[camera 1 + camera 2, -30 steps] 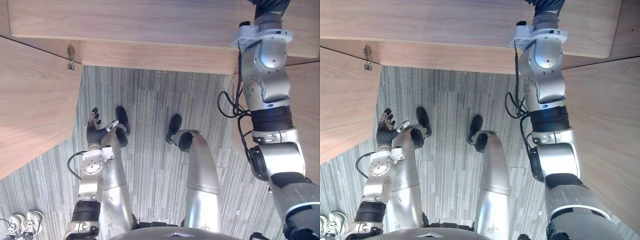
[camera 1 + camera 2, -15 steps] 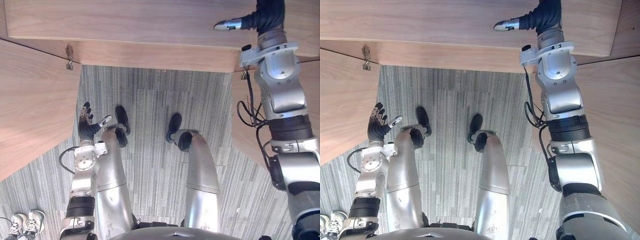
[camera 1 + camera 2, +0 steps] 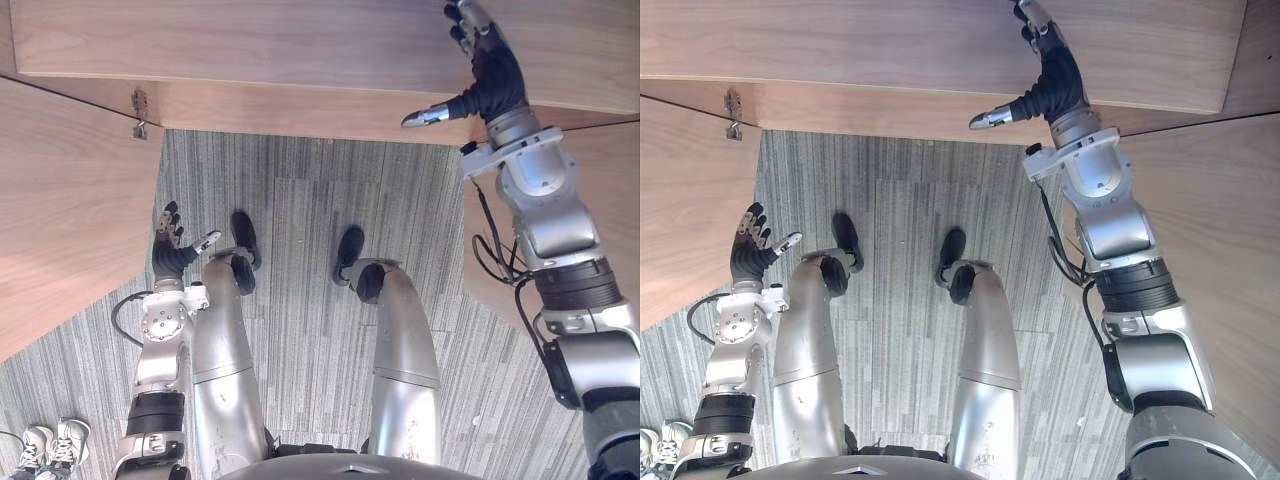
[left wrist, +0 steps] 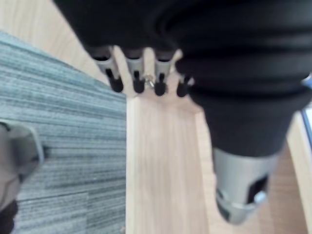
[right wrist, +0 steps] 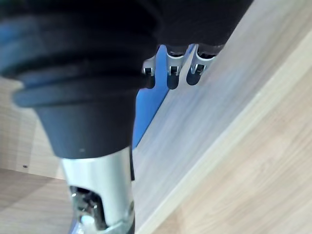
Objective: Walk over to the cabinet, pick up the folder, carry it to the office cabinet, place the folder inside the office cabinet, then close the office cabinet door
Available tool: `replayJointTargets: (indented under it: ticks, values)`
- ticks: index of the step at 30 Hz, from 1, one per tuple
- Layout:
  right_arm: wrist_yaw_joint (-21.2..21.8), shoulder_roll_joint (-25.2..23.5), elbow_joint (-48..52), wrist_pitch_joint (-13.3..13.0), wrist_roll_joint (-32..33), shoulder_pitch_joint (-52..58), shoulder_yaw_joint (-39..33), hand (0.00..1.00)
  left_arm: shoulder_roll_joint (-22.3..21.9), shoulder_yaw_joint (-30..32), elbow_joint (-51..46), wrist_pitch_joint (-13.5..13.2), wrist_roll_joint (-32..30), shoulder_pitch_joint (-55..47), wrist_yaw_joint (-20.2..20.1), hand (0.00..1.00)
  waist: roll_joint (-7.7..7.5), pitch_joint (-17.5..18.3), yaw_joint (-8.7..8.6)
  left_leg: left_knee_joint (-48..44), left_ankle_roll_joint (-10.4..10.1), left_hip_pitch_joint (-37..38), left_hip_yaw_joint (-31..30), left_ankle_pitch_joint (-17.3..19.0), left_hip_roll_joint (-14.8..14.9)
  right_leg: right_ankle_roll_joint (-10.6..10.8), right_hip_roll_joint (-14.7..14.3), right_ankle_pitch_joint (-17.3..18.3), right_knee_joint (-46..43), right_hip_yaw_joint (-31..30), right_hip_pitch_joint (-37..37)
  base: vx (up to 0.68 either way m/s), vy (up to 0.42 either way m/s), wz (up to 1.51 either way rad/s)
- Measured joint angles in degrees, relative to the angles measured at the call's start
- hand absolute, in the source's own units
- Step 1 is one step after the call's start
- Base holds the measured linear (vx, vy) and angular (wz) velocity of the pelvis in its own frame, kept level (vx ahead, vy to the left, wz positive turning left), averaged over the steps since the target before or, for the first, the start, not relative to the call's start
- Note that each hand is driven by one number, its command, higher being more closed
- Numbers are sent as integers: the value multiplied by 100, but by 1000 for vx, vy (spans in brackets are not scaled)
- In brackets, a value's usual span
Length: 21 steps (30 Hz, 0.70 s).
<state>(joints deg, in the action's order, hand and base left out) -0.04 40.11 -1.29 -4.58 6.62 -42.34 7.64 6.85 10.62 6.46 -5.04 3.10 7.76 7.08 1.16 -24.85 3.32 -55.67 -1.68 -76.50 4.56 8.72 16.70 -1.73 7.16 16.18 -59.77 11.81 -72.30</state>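
Over the last second the right arm has drawn back out of the office cabinet (image 3: 250, 50): a second ago its hand was out of sight past the upper edge of the head views, and now the right hand (image 3: 492, 75) is in plain view above the shelf's front edge, fingers straight and spread, thumb stuck out sideways, holding nothing. The left hand (image 3: 170, 252) has drifted only slightly and hangs low beside the left door (image 3: 60, 200), its fingers loose and open too. In the right wrist view a blue folder (image 5: 146, 107) lies flat on the pale wood just past the fingertips, apart from them, so the folder appears to have been set down inside and let go. That would put the placing step behind and leave only the closing. Both doors stand swung wide, the left door on its hinge (image 3: 140, 110) and the right door (image 3: 1210, 250) beside the retreating arm. The next move probably calls for the right arm to clear the opening fully before either door is pushed, since a door swung early could catch the forearm
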Motion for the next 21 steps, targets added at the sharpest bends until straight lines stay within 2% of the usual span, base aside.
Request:
replayJointTargets:
  ticks: [3,5,10,13,16,21]
  values:
    - [-135,-509,342,-77,-265,328,-404,100,-3,18,-110,-3,-107,-2,6,0,-8,4,-27,0,0,-35,1,-1,0,0,0,0,-7,-4,-39,0,0,0]
    - [-455,-957,444,-145,-438,447,-669,100,-24,16,-120,-4,-112,-2,26,0,-14,7,-36,-5,0,-49,9,-1,-2,-1,3,0,-31,-32,-82,0,0,0]
    - [-1132,-1681,489,-193,-715,435,-1126,100,-104,-4,-117,-9,-185,-3,153,0,-14,7,-25,-12,9,-46,10,-7,-9,-2,11,3,-68,-41,-97,0,0,0]
    - [-1496,-1933,488,-195,-841,345,-1309,100,-190,-77,-111,-10,-222,-2,232,0,-14,7,-20,-11,10,-48,23,-10,-20,-4,24,3,-96,-59,-124,0,0,0]
    - [-1760,-1986,478,-195,-881,230,-1432,100,-246,-102,-103,-10,-221,-2,279,0,-14,7,-6,-3,1,-60,40,-20,-25,-8,26,1,-113,-84,-162,0,0,0]
    - [-1998,-1978,321,-191,-863,-132,-1671,100,-247,-169,-79,-11,-219,-2,307,0,-14,7,-7,-10,-4,-77,35,-32,-23,-11,25,-1,-131,-84,-183,0,0,0]
